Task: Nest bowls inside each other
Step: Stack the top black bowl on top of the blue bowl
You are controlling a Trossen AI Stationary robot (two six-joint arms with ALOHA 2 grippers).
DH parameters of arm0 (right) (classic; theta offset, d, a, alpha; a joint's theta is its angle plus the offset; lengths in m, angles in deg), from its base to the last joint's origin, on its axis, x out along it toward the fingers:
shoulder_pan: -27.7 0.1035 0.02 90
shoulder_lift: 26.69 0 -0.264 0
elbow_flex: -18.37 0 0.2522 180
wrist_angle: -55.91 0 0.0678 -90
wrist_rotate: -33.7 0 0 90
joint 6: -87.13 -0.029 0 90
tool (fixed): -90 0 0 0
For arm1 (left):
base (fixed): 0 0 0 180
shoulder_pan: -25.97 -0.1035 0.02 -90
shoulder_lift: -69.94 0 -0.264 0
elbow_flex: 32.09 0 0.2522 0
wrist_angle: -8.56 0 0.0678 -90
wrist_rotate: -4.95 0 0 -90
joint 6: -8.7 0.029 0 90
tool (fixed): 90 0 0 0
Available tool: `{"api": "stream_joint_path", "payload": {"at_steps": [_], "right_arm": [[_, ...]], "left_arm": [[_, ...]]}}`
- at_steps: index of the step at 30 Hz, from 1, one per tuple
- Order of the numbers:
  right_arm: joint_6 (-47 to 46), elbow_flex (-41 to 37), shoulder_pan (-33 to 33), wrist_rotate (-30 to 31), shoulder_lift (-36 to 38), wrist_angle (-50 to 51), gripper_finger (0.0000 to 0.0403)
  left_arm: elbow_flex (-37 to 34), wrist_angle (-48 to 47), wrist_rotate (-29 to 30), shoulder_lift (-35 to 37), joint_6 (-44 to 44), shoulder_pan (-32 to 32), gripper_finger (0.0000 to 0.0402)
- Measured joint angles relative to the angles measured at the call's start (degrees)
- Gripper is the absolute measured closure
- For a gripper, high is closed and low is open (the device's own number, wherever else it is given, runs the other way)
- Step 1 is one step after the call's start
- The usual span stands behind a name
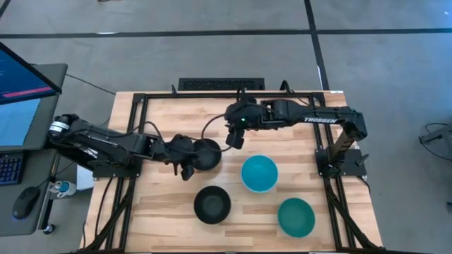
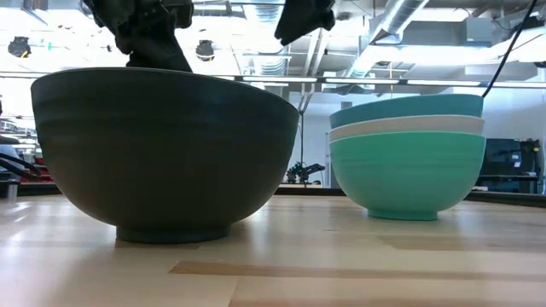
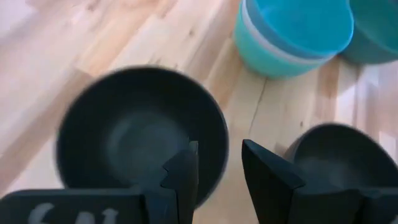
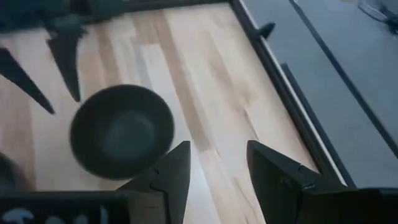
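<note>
A robotics lab or workshop is showing here. A pale wooden worktop (image 1: 162, 219) in a black metal frame (image 1: 134, 113) is standing on a grey concrete floor (image 1: 212, 56) crossed by dark lines. At nine o'clock a lit computer monitor (image 1: 21, 77), a black keyboard (image 1: 8, 168) and a black mouse (image 1: 27, 201) are sitting. Bare silver ceiling ducts (image 2: 401, 17) are running overhead.

Black bowl (image 2: 166, 153) stands upright on bench (image 2: 341, 264); beside it, apart, teal green bowl (image 2: 407, 175) holds nested white bowl (image 2: 408, 126) and blue bowl (image 2: 408, 106).
</note>
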Motion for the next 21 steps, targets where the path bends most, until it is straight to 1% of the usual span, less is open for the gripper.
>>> {"api": "stream_joint_path", "payload": {"at_steps": [4,6,12,15,17,19,21], "right_arm": [[3.94,-0.45,0.16,-6.25,0.00,0.02,0.0220],[4.16,-1.73,0.56,-7.77,0.00,-0.04,0.0220],[6.57,-7.12,2.08,-7.77,0.00,0.01,0.0224],[7.46,-8.33,3.11,-7.79,-0.04,-0.27,0.0225],[7.79,-9.22,3.76,-7.81,0.03,-1.99,0.0225],[7.78,-10.98,4.37,-8.40,1.63,-4.75,0.0225],[7.92,-12.79,5.03,-9.67,4.15,-10.77,0.0225]], "left_arm": [[-0.02,0.12,-2.39,-3.32,0.04,1.18,0.0287],[-0.02,1.42,-2.46,-4.62,0.80,1.87,0.0287],[-0.02,1.73,-2.15,-5.75,0.52,2.13,0.0287],[-0.02,1.66,-1.42,-5.65,0.64,2.13,0.0287],[-0.02,1.68,-0.81,-5.55,0.78,2.14,0.0287],[-0.02,1.43,-0.74,-5.58,0.50,2.13,0.0287],[-0.02,1.40,-0.60,-5.58,-0.03,2.13,0.0287]]}}
